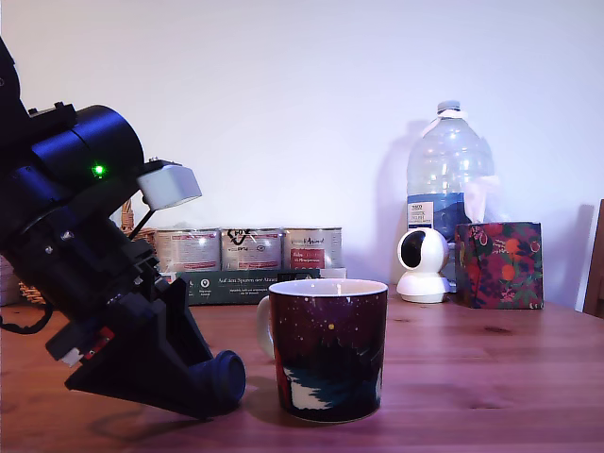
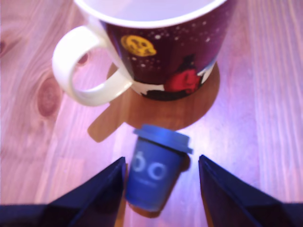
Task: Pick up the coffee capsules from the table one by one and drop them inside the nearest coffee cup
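- Our gripper [image 2: 161, 189] sits low on the table [image 2: 265, 94], jaws spread around the capsule [image 2: 154, 177], not yet clamped.
- Lifting and dropping it into the cup [image 2: 156, 52] remain.

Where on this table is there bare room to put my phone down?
The table is bare in front of the patterned box. It is crowded between the mug and the end effector, where the capsule lies.
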You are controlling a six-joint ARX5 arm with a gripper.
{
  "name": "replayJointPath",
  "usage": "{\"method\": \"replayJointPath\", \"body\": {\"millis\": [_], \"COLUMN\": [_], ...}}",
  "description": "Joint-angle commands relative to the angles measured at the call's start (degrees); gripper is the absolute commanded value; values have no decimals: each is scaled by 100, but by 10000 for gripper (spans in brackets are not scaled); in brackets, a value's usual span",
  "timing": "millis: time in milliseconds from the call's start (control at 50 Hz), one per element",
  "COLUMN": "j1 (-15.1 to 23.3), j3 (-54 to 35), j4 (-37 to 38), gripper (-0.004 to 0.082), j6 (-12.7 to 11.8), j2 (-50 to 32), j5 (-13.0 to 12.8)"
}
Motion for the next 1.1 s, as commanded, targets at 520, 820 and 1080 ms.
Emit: {"method": "replayJointPath", "body": {"millis": [520,820,1080], "j1": [-35,-37,-79], "j3": [55,55,55], "j4": [-155,-509,-1104], "gripper": [193,193,193], "j6": [-37,-184,-450], "j2": [48,-343,-1119], "j5": [46,44,46]}}
